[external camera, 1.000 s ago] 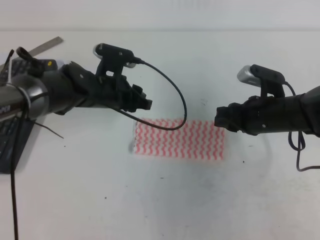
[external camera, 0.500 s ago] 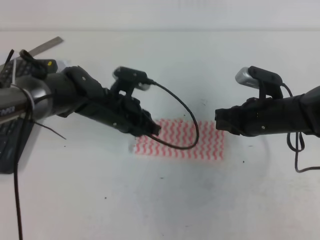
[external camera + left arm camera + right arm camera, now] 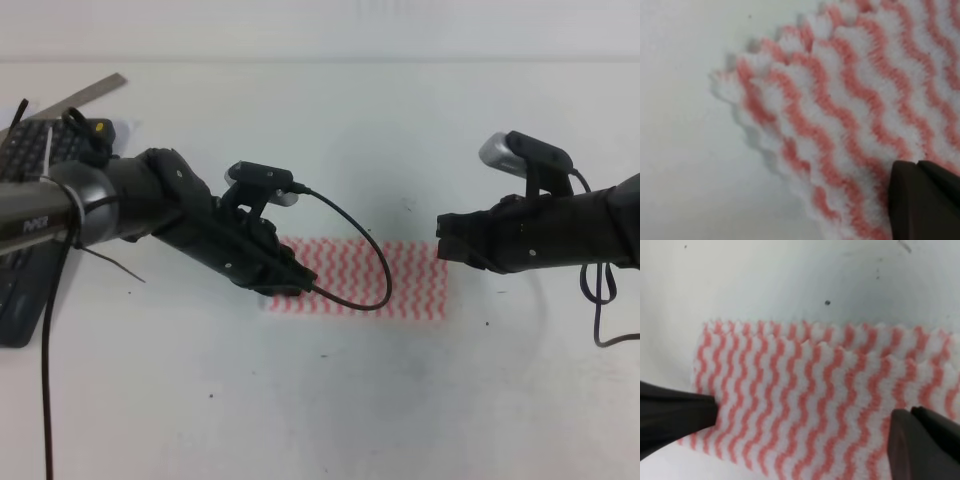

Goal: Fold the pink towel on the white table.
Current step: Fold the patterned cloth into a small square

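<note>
- At the pink towel's (image 3: 365, 279) nine o'clock edge, our left end effector (image 3: 283, 284) has dropped from above onto the cloth; we cannot tell its opening.
- Our right end effector (image 3: 441, 244) hovers at three o'clock, parted over that end; we judge the next fold is about to start.

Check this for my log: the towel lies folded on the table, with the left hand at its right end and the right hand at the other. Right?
One slip: the sides are swapped. In the exterior high view the left hand is down at the left end of the towel, and the right hand is at its right end. The towel does lie folded on the table.
</note>
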Motion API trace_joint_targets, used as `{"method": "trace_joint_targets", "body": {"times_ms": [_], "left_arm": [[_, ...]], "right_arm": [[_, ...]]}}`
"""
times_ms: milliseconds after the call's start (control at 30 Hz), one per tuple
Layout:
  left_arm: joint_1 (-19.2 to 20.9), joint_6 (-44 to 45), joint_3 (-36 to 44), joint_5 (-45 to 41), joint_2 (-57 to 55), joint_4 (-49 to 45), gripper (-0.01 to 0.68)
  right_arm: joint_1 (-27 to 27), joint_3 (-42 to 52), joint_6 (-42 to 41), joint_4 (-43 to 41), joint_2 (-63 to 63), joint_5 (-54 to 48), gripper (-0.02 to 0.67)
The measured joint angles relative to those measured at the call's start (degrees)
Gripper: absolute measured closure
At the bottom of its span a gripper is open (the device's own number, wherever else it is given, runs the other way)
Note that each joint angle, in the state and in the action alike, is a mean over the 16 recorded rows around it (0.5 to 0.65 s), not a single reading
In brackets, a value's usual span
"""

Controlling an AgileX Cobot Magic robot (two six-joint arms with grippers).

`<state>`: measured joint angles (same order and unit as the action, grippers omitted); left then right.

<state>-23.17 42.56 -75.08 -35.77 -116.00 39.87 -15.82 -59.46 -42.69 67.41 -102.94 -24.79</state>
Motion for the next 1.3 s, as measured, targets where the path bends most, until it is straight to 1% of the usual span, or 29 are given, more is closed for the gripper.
{"method": "trace_joint_targets", "body": {"times_ms": [367, 600, 933, 1067, 1300], "left_arm": [[-2.02, -4.68, -0.01, -0.68, 0.11, -2.63, 0.674], [-2.93, -6.55, 0.04, -0.08, 2.09, -4.91, 0.674], [-2.98, -5.55, 0.06, 3.03, 5.38, -6.34, 0.674], [-2.98, -4.90, 0.06, 4.65, 5.32, -6.66, 0.674], [-2.97, -4.16, 0.06, 6.77, 4.04, -7.16, 0.674]], "right_arm": [[0.25, 0.00, 0.15, -0.29, 0.03, -0.70, 0.666], [0.25, 0.00, 0.16, -0.25, 0.04, -0.75, 0.666], [0.26, -1.16, 0.41, -0.85, 0.04, -0.60, 0.664], [0.36, -2.17, 1.16, -2.99, 0.04, -1.17, 0.644], [0.82, -3.87, 4.90, -9.34, 0.04, -2.91, 0.544]]}}
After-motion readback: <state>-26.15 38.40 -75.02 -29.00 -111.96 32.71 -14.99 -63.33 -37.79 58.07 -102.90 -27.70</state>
